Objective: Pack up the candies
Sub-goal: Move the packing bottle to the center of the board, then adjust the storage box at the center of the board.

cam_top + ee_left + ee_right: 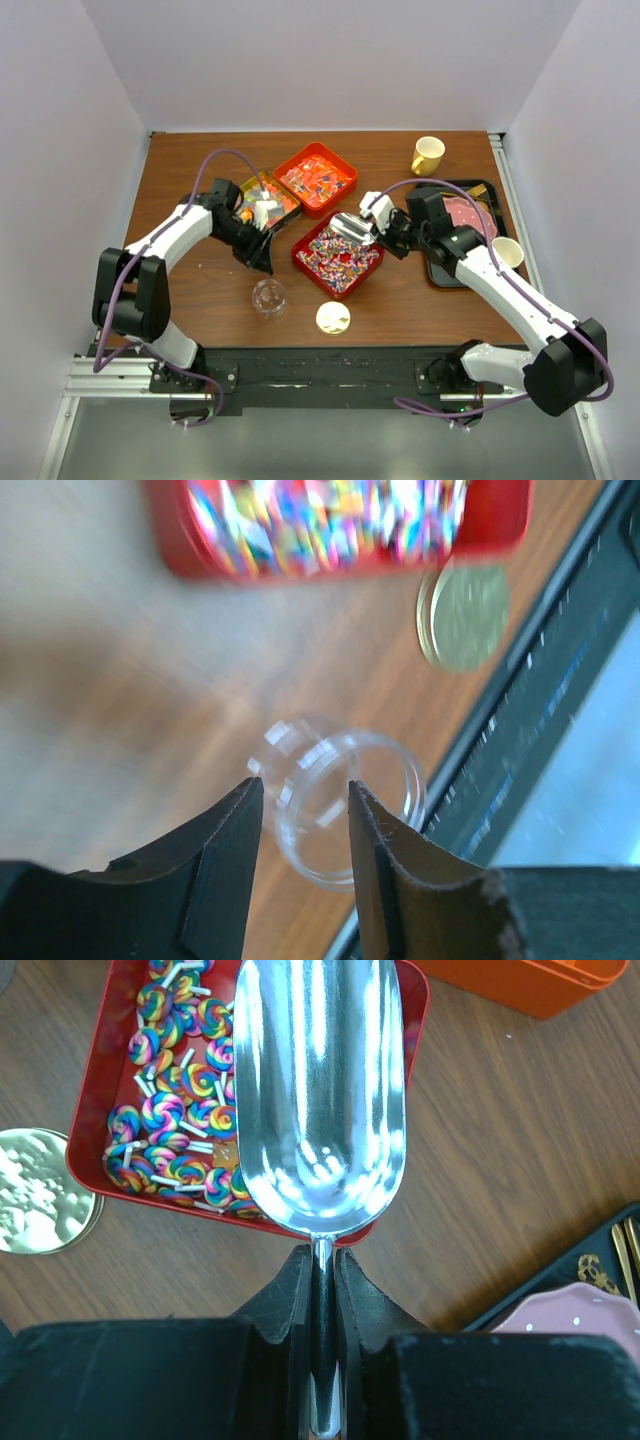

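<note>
The right gripper point(320, 1260) is closed tightly on the thin handle of a metal scoop point(320, 1090), with both fingers pressed against the stem just behind the bowl. The bowl of the scoop hangs over the right part of a red tray point(85, 1175). The swirled candies point(165, 1100), in pink, blue and yellow with short white sticks, lie in this tray directly to the left of the bowl. I cannot tell if the scoop touches them. In the top view the same swirled candies point(338, 260) fill the red tray in the middle of the table point(200, 290), just in front of the right gripper point(383, 228). The left gripper point(300, 805) has its fingers apart, and nothing is clamped between them. A small clear jar point(345, 805) shows through the gap, blurred, standing on the wood. From above, the jar point(268, 297) stands just on the near side of the left gripper point(264, 258), and I cannot tell whether they touch. More wrapped candies point(318, 180) lie in an orange tray point(343, 160) further back. Gummy pieces point(272, 192) lie in a dark tray beside it, close behind the left wrist. A round gold lid point(333, 318) lies flat on the table to the right of the jar and in front of the red tray, nearer to the front edge.
</note>
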